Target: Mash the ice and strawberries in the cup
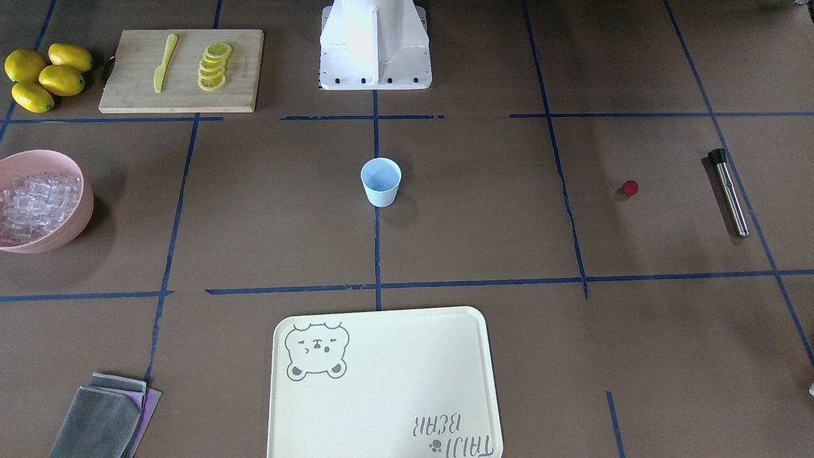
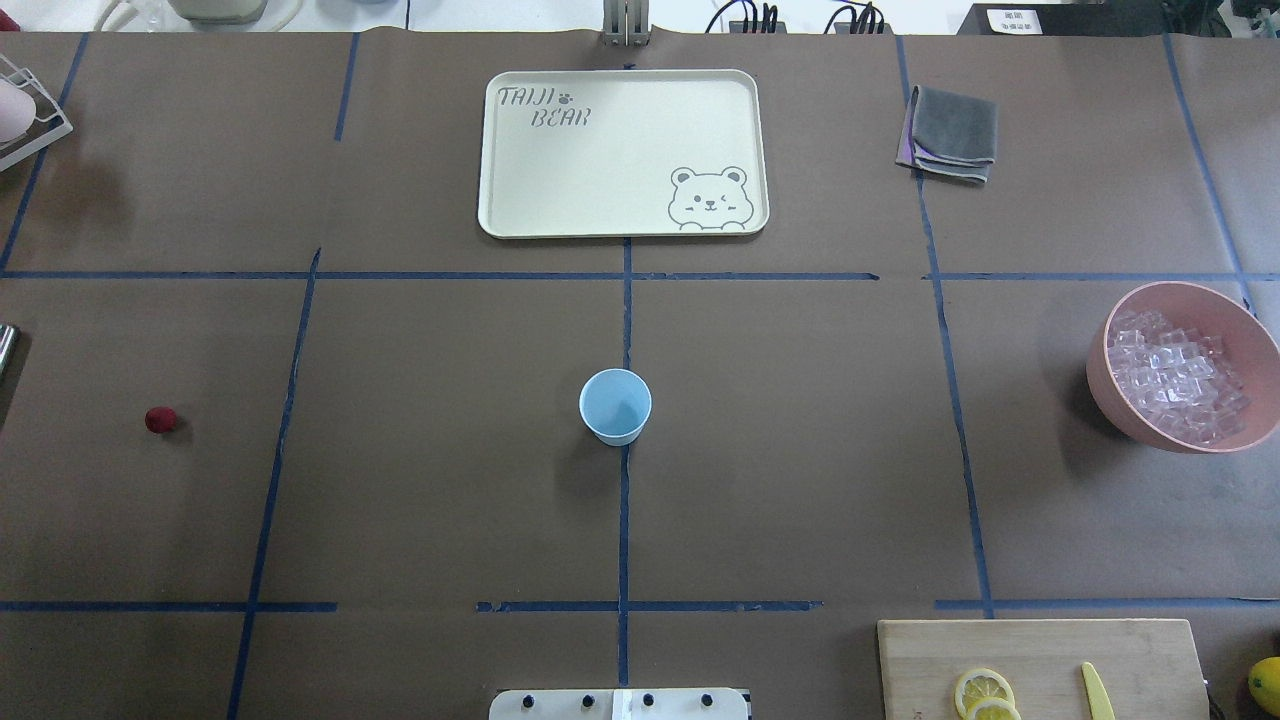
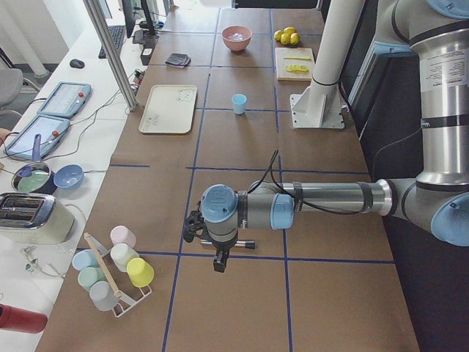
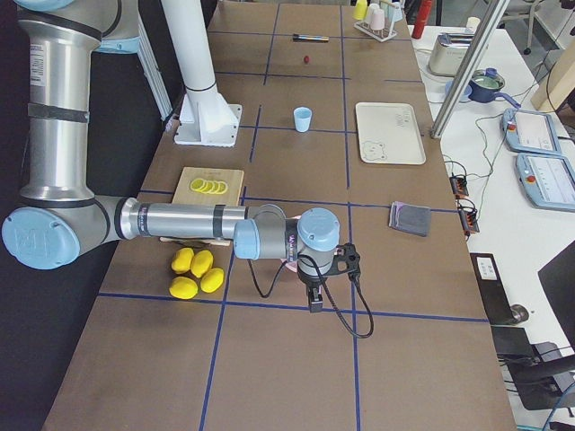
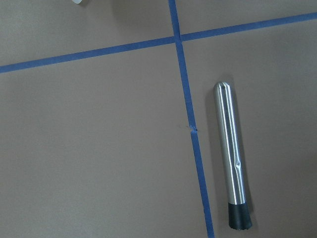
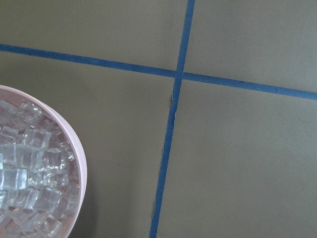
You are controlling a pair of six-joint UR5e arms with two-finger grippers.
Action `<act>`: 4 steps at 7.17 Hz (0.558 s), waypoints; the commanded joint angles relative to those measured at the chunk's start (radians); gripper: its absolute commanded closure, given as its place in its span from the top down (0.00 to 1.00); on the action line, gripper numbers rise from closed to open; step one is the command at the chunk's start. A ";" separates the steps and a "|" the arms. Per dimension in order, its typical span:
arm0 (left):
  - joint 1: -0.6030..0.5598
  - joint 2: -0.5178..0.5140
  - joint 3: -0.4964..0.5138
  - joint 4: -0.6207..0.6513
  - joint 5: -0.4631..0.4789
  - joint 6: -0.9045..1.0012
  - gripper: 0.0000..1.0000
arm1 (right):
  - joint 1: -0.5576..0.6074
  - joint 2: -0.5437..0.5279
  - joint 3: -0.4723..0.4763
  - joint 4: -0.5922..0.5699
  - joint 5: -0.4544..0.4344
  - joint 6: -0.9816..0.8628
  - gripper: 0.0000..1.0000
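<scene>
Hovering at opposite table ends: left gripper (image 3: 218,258) over the steel muddler (image 5: 232,158), right gripper (image 4: 314,299) near the pink bowl (image 2: 1094,372). Both show side-on only, so can't tell if fingers are spread or pressed together. Ice (image 2: 1175,378) heaped in bowl. Cup (image 2: 615,405) upright at table centre, on the tape line. Strawberry (image 2: 160,419) lies loose between cup and muddler, nearer the muddler.

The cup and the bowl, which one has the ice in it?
The big pink bowl has it: it is piled full of clear ice cubes. The little blue cup looks empty inside.
</scene>
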State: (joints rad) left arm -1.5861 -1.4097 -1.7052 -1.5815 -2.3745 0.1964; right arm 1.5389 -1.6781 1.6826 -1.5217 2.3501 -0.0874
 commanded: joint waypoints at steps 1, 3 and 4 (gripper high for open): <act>0.002 0.000 0.002 0.000 0.003 0.002 1.00 | 0.001 0.001 0.000 0.002 0.000 -0.005 1.00; 0.002 0.000 0.004 -0.002 0.001 0.002 1.00 | 0.000 0.003 0.000 0.082 0.000 0.000 1.00; 0.002 0.000 0.002 0.000 0.001 0.002 1.00 | 0.000 0.017 0.002 0.127 0.000 -0.002 1.00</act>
State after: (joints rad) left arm -1.5847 -1.4097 -1.7026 -1.5822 -2.3730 0.1978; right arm 1.5389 -1.6726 1.6827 -1.4494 2.3501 -0.0889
